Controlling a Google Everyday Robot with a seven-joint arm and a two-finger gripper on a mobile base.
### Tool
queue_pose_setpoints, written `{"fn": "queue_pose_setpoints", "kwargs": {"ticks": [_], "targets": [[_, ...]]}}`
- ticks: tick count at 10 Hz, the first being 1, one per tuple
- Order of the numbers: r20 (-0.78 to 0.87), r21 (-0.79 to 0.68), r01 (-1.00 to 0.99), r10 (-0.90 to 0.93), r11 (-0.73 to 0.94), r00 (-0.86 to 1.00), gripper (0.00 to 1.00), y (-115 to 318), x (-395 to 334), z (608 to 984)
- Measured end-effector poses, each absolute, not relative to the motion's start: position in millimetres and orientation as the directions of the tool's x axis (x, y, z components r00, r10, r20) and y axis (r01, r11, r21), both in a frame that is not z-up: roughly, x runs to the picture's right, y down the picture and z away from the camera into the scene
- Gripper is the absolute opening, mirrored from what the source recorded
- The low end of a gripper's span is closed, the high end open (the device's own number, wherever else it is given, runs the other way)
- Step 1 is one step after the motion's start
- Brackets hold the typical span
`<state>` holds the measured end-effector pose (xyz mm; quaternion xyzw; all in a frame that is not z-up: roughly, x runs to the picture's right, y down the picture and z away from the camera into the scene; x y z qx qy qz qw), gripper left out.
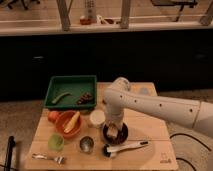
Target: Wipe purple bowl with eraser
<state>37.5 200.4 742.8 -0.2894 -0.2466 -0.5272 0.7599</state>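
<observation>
The purple bowl (115,134) is a small, very dark round bowl on the wooden table (150,131), right of centre. My gripper (114,129) comes down from the white arm straight into the bowl. A pale tan block, the eraser (115,131), shows at the gripper's tip, inside the bowl. The white arm reaches in from the right and covers the back of the bowl.
A green tray (70,91) with a few bits stands at the back left. An orange bowl (67,124) holds a banana-like piece. A white cup (97,117), a green cup (56,142), a steel cup (86,144), a fork (49,158) and a white-handled brush (125,147) lie around.
</observation>
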Motion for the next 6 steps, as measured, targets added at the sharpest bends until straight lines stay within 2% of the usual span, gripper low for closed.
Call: {"fn": "queue_pose_setpoints", "kwargs": {"ticks": [3, 6], "targets": [[0.704, -0.144, 0.958, -0.654, 0.249, 0.276, 0.0, 219, 36, 724], [0.698, -0.175, 0.951, -0.648, 0.257, 0.304, 0.0, 221, 55, 723]]}}
